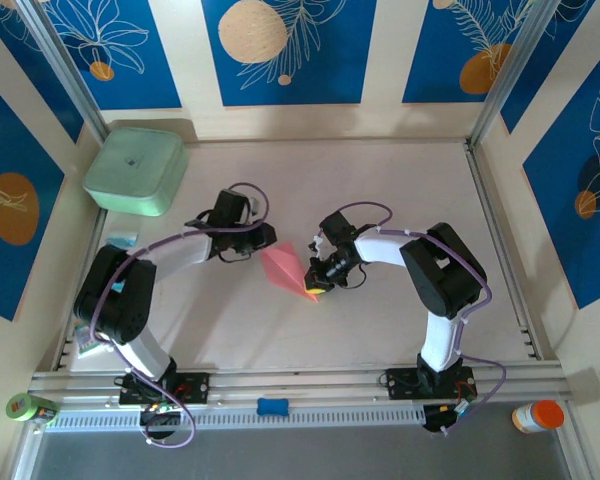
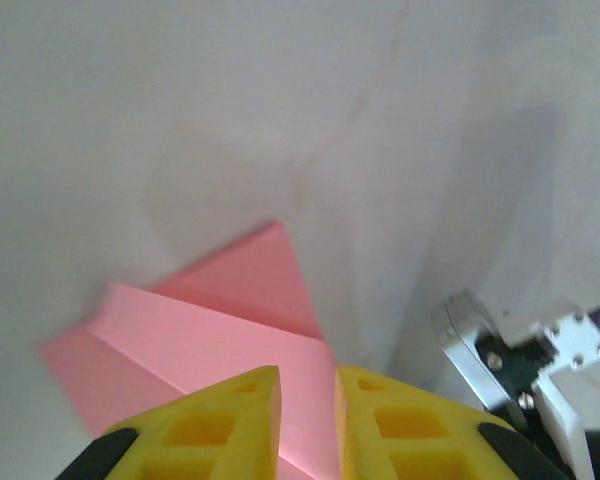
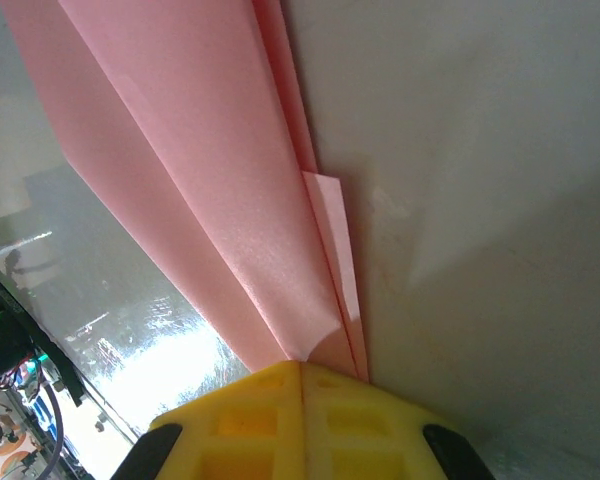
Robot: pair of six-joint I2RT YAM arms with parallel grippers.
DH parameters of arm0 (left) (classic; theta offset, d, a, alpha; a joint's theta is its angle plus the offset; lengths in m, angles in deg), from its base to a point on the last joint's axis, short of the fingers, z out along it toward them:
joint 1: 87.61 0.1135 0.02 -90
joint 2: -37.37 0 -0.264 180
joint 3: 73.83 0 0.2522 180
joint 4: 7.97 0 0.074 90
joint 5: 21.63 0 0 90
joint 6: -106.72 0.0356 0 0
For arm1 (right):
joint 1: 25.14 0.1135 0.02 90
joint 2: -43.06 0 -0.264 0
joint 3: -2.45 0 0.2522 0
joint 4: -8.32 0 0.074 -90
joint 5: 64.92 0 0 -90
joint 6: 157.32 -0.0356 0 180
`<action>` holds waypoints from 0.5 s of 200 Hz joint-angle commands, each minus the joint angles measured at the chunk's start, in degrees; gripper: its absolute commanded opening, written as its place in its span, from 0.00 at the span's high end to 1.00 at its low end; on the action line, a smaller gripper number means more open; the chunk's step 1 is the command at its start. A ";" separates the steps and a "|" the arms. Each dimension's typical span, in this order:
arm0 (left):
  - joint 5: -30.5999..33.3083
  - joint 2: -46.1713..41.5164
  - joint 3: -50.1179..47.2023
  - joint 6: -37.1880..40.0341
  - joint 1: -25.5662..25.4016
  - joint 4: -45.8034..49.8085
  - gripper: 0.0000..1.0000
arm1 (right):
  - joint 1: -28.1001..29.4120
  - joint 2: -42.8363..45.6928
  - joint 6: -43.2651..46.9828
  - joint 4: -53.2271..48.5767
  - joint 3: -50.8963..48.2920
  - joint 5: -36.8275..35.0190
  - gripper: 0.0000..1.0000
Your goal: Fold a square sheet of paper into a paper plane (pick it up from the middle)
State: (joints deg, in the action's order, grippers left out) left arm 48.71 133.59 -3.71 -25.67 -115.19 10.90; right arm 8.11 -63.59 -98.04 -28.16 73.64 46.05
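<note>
Pink paper plane [image 1: 285,268] at the middle of the table [image 1: 400,190]: we see the right gripper [image 3: 302,368] pinching its narrow end, fingers pressed together, while the left gripper [image 2: 308,385] hovers empty above the wide end, open by a slim gap.

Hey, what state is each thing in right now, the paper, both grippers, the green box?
Paper: folded into a narrow dart, gripped at its narrow end.
Left gripper: part open above the paper's wide end.
Right gripper: shut on its tip.
Green box: closed.
</note>
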 commanded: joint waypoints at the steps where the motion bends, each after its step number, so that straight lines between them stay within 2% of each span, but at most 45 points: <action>1: -0.26 3.86 0.01 -3.00 -2.37 -0.43 0.79 | 0.43 -3.74 -0.70 -5.64 -2.30 -6.21 1.00; 33: 0.19 8.89 3.12 -3.22 -4.47 1.26 0.81 | 0.32 -2.67 -0.14 -5.26 -1.72 -5.44 1.00; 100: 1.89 10.16 2.98 -3.85 -4.54 4.01 0.84 | 0.34 3.52 0.83 -0.83 1.12 -0.49 1.00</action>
State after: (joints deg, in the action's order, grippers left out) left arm 49.04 143.21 -2.18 -29.13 -119.51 11.53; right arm 8.18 -62.89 -97.80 -28.12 73.86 45.83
